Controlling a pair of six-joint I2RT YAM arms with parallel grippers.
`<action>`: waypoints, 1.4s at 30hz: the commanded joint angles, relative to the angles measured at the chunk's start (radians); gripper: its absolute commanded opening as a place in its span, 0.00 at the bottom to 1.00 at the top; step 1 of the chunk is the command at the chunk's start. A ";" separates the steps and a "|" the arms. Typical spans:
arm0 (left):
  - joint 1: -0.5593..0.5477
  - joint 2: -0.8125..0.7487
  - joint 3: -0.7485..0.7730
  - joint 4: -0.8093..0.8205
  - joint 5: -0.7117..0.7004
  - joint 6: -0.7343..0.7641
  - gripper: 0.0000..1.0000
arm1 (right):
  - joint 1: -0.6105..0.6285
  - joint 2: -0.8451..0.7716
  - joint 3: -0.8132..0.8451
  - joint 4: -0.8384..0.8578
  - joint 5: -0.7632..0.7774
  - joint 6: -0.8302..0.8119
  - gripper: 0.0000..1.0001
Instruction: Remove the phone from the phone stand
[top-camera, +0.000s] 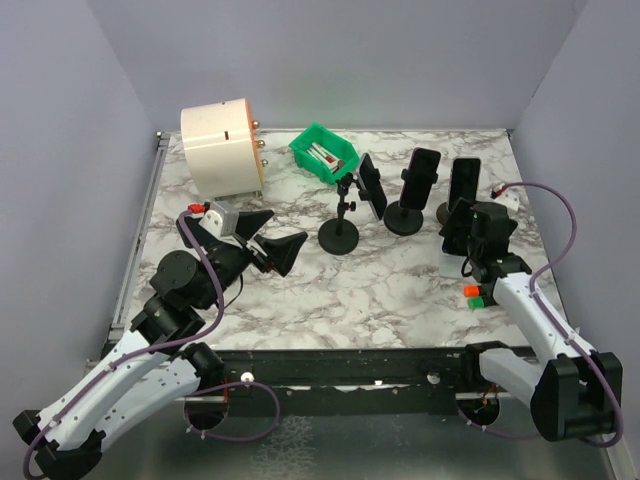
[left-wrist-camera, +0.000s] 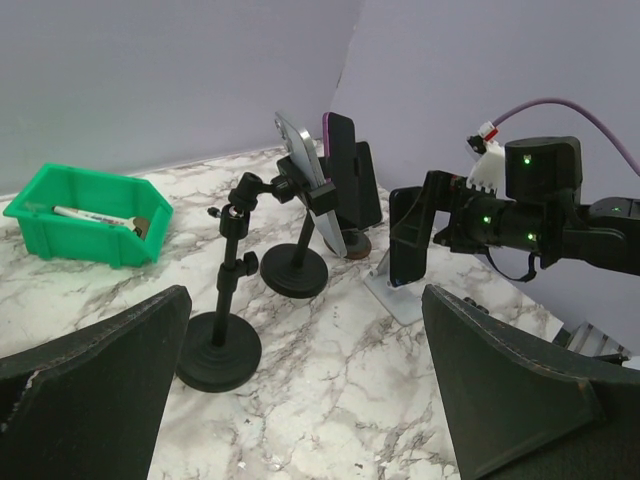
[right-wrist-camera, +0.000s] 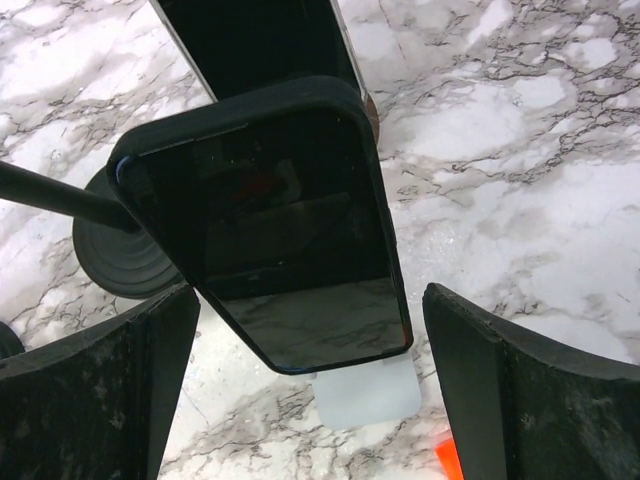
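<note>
A: What do you have on your end?

B: The marbled desk (top-camera: 400, 290) fills my overhead view. A cream drum (top-camera: 222, 148) stands at its far left, with a green bin (top-camera: 324, 152) just beside it. To the right of the bin I count a row of upright stands (top-camera: 339, 238), each carrying a dark handset.

A: And the arms?

B: I see the left fingers (left-wrist-camera: 90, 380) spread wide, high over the desk's left side. The right fingers (right-wrist-camera: 530, 390) are spread wide too, pointed at the phone (right-wrist-camera: 270, 220).

A: Where is that phone?

B: It's on the right side of the desk, in a black case. It leans tilted on its phone stand (right-wrist-camera: 368, 392), a small pale plate. It sits just ahead of the right fingers, and I can't tell whether they touch it.
</note>
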 joint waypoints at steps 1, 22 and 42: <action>0.004 0.001 0.001 0.006 0.025 -0.007 0.99 | -0.013 0.033 0.011 0.043 -0.025 -0.018 1.00; 0.004 0.001 0.001 0.009 0.056 -0.012 0.99 | -0.023 0.085 0.018 0.052 -0.011 -0.037 0.92; 0.004 -0.011 -0.001 0.011 0.056 -0.013 0.99 | -0.023 -0.034 0.029 -0.018 -0.065 -0.057 0.59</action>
